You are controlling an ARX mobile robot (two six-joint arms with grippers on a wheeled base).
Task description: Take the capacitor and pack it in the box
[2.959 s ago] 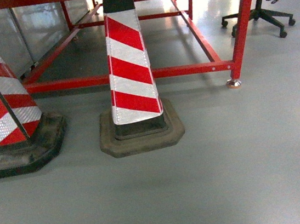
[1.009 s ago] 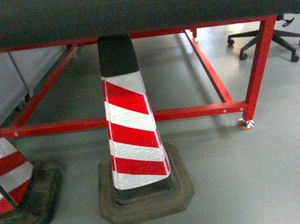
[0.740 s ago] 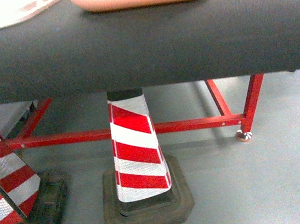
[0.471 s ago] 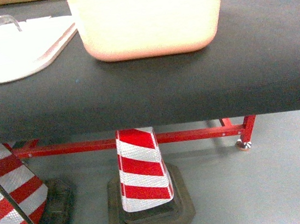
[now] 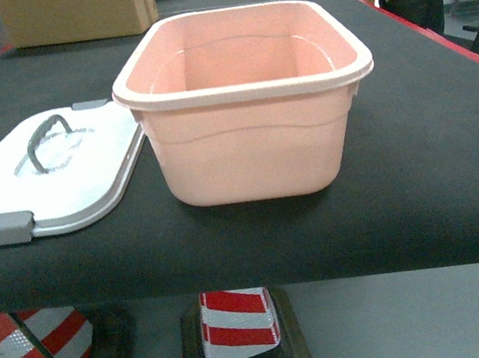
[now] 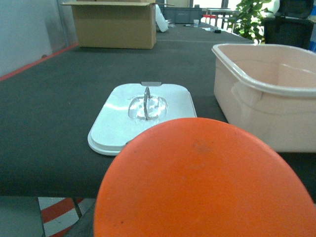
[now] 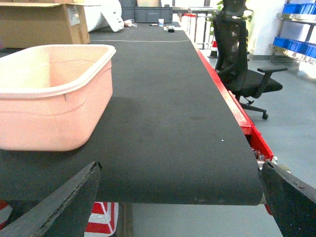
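The box (image 5: 252,142) is a pale pink tub standing open on the black tabletop, also seen in the left wrist view (image 6: 261,113) and the right wrist view (image 7: 49,98). Its white lid (image 5: 72,179) with grey clips lies flat to its left. A round orange body, the capacitor (image 6: 205,182), fills the bottom of the left wrist view in front of the table edge. It hides the left gripper's fingers, which seem shut on it. The right gripper (image 7: 180,197) is open and holds nothing, in front of the table edge to the right of the box. Neither gripper shows in the head view.
A brown cardboard carton (image 5: 76,13) stands at the back left of the table. Red-and-white cones (image 5: 237,329) stand on the floor under the front edge. A black office chair (image 7: 242,64) and blue bins (image 7: 301,49) are off to the right.
The head view has risen from floor level and the table's red frame to above the tabletop. The pink box and white lid have come into sight.
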